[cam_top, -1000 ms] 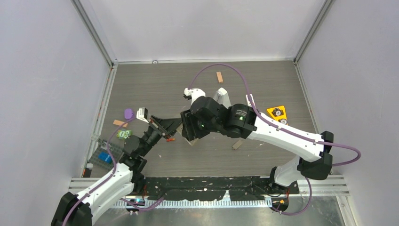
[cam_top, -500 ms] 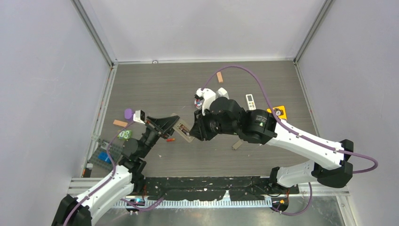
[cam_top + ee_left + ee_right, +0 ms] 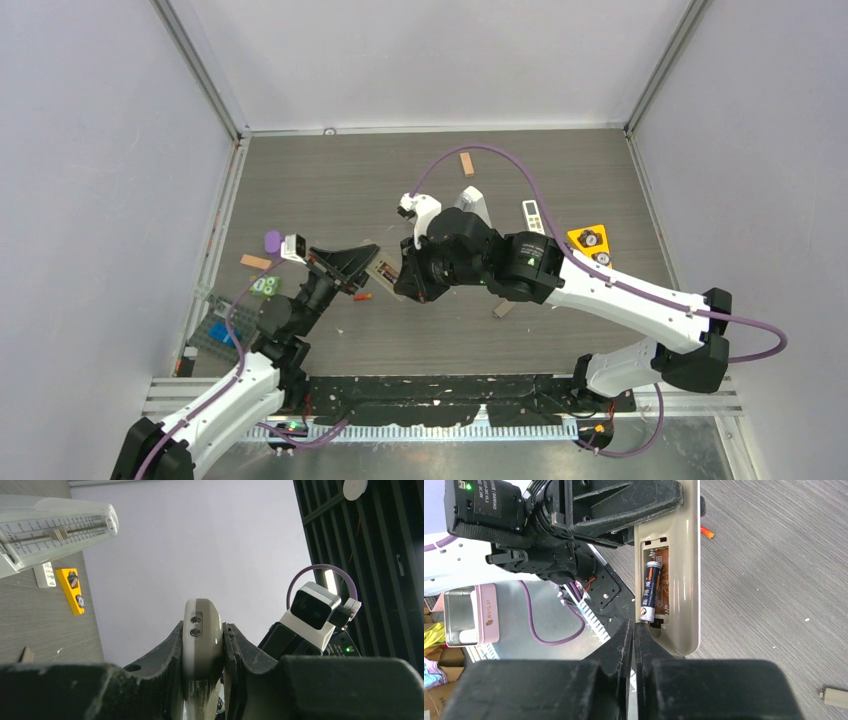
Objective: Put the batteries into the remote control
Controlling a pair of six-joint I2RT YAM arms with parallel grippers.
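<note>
The left tool (image 3: 202, 634) is clamped on one end of the remote control (image 3: 684, 570), holding it off the worktop (image 3: 330, 180), a little left of centre. The remote's dull grey-brown side faces the right wrist camera, with its compartment uncovered. One battery (image 3: 651, 592) lies lengthwise in the left slot of that compartment, while the slot beside it shows bare board.

The right tool (image 3: 634, 627) has its fingers pressed together with nothing between them. Its tips sit just at the end of the seated battery, at the compartment's edge.

Another battery (image 3: 363, 296), orange at one end, lies on the worktop just below the held remote. Farther right stand a grey metronome (image 3: 55, 527), a short white remote (image 3: 533, 213) and a yellow triangle (image 3: 590, 240).
</note>
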